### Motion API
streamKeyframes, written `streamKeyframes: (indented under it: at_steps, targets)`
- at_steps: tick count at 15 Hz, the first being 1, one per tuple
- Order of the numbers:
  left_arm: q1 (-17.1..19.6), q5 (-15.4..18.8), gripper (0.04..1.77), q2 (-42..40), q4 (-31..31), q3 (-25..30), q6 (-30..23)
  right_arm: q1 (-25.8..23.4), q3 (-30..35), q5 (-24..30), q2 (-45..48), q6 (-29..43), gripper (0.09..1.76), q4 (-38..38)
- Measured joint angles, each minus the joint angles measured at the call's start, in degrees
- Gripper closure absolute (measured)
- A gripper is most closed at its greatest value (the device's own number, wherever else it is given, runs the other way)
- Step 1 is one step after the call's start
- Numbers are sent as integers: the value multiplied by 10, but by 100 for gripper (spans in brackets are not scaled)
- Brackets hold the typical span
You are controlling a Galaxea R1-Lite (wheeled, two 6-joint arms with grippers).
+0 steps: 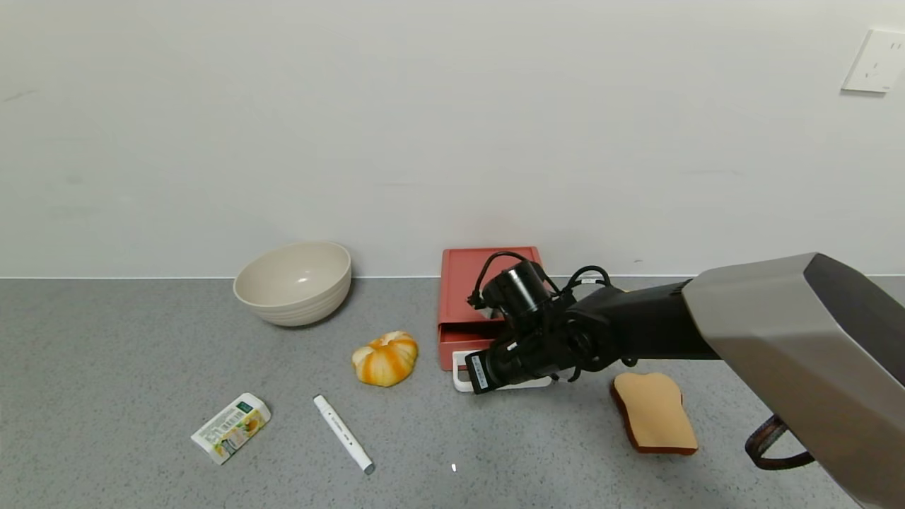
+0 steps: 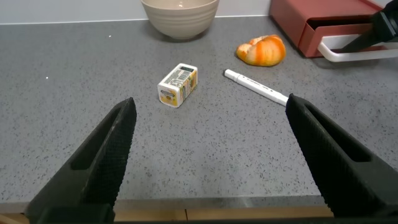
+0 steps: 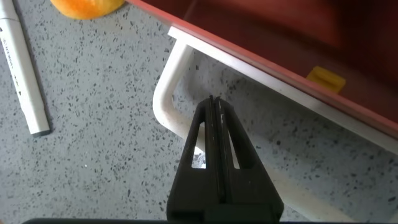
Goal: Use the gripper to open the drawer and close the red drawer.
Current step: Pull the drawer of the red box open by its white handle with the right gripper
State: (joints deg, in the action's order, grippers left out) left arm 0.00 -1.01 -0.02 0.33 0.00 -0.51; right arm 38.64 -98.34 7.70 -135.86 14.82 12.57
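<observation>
The salmon-red drawer (image 1: 481,297) stands at the back of the grey counter against the wall, its tray pulled out a little. Its white loop handle (image 1: 463,378) lies at the front. My right gripper (image 1: 495,375) reaches in from the right and hangs over the handle. In the right wrist view its shut fingers (image 3: 213,102) point down inside the handle loop (image 3: 165,99), holding nothing, with the drawer's open front edge (image 3: 280,68) just beyond. My left gripper (image 2: 210,102) is open and empty near the counter's front edge, out of the head view.
A beige bowl (image 1: 293,283) sits back left. An orange pumpkin-shaped bun (image 1: 385,358) lies just left of the drawer. A white pen (image 1: 343,433) and a small carton (image 1: 231,427) lie front left. A bread slice (image 1: 654,412) lies to the right of the handle.
</observation>
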Motion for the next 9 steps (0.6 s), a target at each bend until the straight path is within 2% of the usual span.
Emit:
streamKeyframes:
  at_steps: [9]
  targets:
    - [0,0,8,0,0,0,0,35,107,1,57,18,173,0]
